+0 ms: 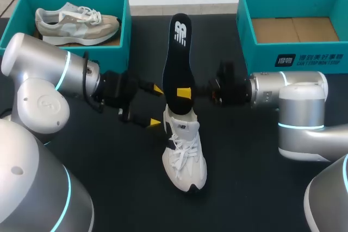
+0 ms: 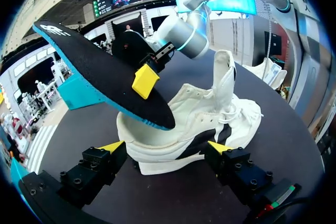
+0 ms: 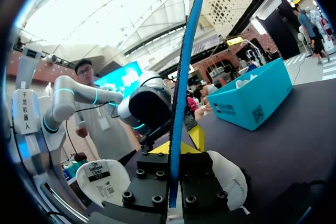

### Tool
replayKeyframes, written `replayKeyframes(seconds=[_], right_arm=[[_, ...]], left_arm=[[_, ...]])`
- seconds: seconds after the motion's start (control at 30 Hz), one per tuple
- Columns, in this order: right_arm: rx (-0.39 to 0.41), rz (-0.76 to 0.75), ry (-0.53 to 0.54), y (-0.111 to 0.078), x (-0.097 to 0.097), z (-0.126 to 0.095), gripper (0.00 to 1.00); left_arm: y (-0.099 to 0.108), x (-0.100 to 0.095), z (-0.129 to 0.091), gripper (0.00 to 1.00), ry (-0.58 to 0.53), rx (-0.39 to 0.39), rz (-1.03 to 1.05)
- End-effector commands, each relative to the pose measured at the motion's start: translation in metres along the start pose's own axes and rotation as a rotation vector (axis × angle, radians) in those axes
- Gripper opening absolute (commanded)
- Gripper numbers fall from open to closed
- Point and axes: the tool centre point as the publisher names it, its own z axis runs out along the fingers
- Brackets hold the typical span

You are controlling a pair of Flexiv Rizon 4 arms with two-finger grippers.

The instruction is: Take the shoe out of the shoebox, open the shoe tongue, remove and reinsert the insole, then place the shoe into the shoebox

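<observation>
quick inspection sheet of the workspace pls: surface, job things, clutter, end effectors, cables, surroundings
surface: black table
job's things: white shoe upright on its sole mid-table, tongue pulled up; black insole held tilted up, its lower end at the shoe's opening; left shoebox holds a beige and grey shoe; right shoebox holds no shoe
clutter: nothing seen
end effectors: left end effector open, beside the white shoe's heel; right end effector shut on the insole
cables: a black cable looped at the left arm's wrist
surroundings: a busy hall with people and display screens
</observation>
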Motion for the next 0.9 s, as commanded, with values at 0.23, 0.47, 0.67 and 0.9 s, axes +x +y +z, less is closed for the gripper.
replayKeyframes(seconds=[0.23,0.47,0.67,0.9], right_arm=[[-0.003,-0.007,0.019,-0.017,-0.012,0.009,0.00],[0.012,0.015,0.016,-0.027,-0.013,0.007,0.00],[0.029,0.040,0.009,-0.035,-0.011,0.009,0.00],[0.050,0.083,-0.017,-0.049,-0.009,0.007,0.00]], left_arm=[[0.000,0.000,0.002,1.00,-0.002,-0.003,0.000],[0.000,0.000,0.002,1.00,-0.002,-0.003,0.000],[0.000,0.000,0.002,1.00,-0.002,-0.003,0.000],[0.000,0.000,0.002,1.00,-0.002,-0.003,0.000]])
